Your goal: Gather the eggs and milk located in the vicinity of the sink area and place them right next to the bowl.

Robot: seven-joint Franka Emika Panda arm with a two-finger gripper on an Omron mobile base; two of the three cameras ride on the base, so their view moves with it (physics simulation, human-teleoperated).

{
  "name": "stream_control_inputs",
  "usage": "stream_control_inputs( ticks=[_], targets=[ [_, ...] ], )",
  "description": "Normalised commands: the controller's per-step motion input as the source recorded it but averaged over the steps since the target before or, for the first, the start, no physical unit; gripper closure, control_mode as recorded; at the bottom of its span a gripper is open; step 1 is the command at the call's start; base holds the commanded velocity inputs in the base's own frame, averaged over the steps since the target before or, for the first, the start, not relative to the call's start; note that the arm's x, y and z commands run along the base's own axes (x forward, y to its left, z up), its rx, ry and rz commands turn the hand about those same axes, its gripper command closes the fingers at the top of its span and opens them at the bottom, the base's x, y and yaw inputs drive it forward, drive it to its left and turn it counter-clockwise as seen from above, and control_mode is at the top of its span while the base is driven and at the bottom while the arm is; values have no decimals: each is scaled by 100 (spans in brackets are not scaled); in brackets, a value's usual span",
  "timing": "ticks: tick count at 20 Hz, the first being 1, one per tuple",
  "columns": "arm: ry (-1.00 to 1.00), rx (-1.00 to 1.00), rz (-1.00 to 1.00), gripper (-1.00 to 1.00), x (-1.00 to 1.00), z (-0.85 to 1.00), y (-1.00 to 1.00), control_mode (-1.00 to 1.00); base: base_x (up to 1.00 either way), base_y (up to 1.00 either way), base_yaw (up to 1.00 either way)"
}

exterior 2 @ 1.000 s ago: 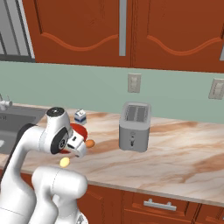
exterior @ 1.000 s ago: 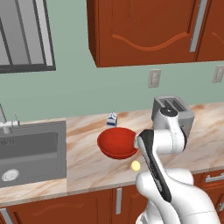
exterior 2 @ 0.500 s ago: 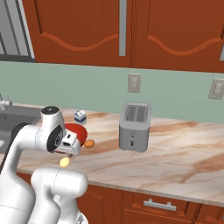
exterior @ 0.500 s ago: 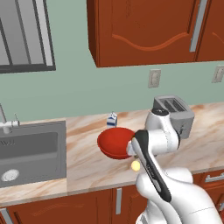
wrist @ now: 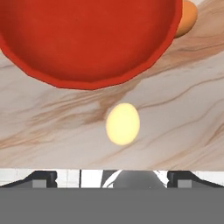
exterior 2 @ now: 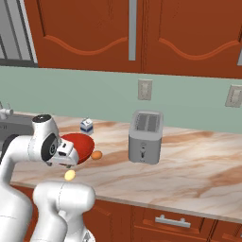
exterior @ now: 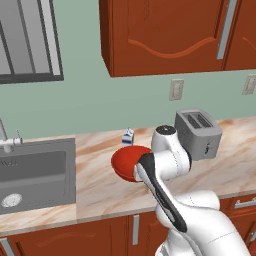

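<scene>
From the left base view, the red bowl (exterior: 129, 161) sits on the marble counter (exterior: 100, 185), partly hidden behind the white arm (exterior: 167, 160). The milk (exterior: 128, 136) stands upright just behind the bowl, near the wall. The sink (exterior: 35, 170) is off to the left, well apart from the bowl, with its round drain showing. A grey toaster (exterior: 198, 132) stands on the right side of the bowl, past the arm.

Right base view: same bowl (exterior 2: 81, 144), with the arm's head hanging in front of its left half. The orange egg (exterior 2: 97, 155) lies just beside the bowl on the toaster side, looks like it's touching or nearly so. The yellow egg (exterior 2: 70, 175) lies nearer the counter's front edge, close to the bowl but apart from it, right below the hand. Milk (exterior 2: 86, 125) is behind the bowl, toaster (exterior 2: 145, 136) further right.

Hand view looks straight down: yellow egg (wrist: 123, 124) lies on the marble, clear of the bowl (wrist: 87, 39), which takes up the top. The orange egg (wrist: 185, 18) peeks out at the bowl's rim, top right. The gripper (wrist: 112, 178) has its jaws spread wide, tips at the far left and right, nothing between them, egg lying free ahead of them.
</scene>
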Motion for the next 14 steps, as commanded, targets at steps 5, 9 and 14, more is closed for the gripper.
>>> stream_control_inputs(
  ticks=[5, 9, 14],
  targets=[
    [-5, -12, -1, -100, 0, -10, 0, -100, 0, 0, 0],
    [-1, -7, 0, -100, 0, -7, 0, -100, 0, 0, 0],
    [-1, 0, 0, -100, 0, -8, 0, -100, 0, 0, 0]
  ],
)
